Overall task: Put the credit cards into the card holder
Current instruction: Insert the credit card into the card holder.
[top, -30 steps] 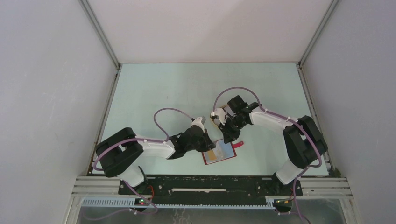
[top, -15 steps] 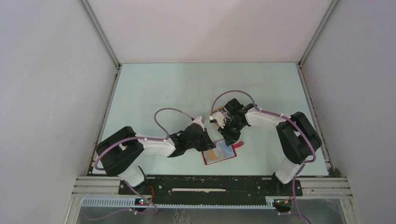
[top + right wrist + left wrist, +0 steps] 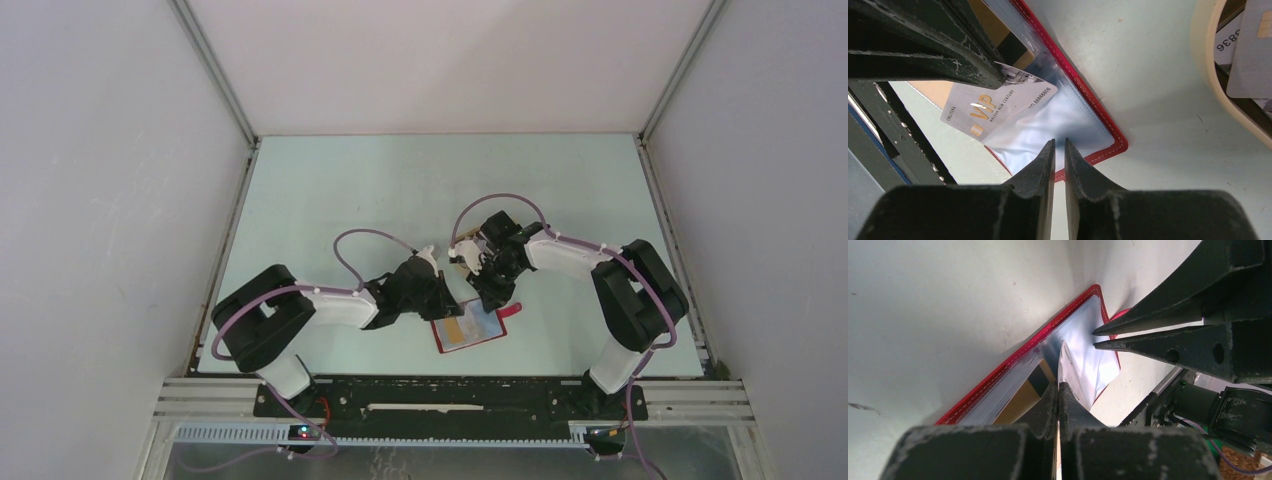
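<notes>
Left pincer [image 3: 1058, 386] stays clamped on a credit card [image 3: 998, 112], whose corner sits in the clear sleeve of the open card holder [image 3: 470, 328]. Right pincer [image 3: 1059, 142] shows jaws nearly together at that sleeve; we cannot tell whether it grips. Since earlier, the right pincer has come down slightly; the left has barely moved. The card holder is unmoved on the surface [image 3: 400, 190].

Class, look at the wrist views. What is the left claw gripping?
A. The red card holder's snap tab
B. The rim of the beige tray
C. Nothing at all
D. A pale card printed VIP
D: the left claw is shut on a pale credit card whose face, seen from the right wrist, reads VIP, held at the open card holder.
</notes>
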You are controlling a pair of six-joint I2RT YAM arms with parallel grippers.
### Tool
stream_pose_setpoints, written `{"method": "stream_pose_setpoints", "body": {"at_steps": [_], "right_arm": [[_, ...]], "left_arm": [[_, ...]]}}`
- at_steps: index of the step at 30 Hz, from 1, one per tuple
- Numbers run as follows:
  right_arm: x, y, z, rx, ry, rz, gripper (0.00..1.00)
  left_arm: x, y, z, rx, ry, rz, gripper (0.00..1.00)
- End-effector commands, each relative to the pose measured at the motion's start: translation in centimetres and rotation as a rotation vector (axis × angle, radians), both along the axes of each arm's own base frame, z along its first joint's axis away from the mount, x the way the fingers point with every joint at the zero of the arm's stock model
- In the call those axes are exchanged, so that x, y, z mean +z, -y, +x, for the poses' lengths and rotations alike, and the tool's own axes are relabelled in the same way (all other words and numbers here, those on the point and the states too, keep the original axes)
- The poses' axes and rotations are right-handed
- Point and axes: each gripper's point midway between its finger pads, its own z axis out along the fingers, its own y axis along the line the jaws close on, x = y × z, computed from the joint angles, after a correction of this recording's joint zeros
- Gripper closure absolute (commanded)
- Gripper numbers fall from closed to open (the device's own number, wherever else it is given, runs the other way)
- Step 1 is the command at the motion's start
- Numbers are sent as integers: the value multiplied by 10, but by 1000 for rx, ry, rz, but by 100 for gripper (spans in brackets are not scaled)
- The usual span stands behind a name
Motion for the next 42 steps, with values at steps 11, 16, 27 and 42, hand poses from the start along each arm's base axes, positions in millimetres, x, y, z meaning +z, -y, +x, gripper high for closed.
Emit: {"method": "stream_pose_setpoints", "body": {"at_steps": [11,16,27,42], "right_arm": [[-2,1,10,-8,42,-27,80],[-2,2,11,-13,46,-35,80],[-1,1,13,-16,55,-37,79],[2,-1,13,-13,63,-32,79]], "left_arm": [[-29,-15,-29,-57,-185,77,100],[-30,-18,-34,-60,-222,79,100],[-32,-24,-39,-49,-281,87,100],[-40,-19,-37,-75,-311,93,100]]}}
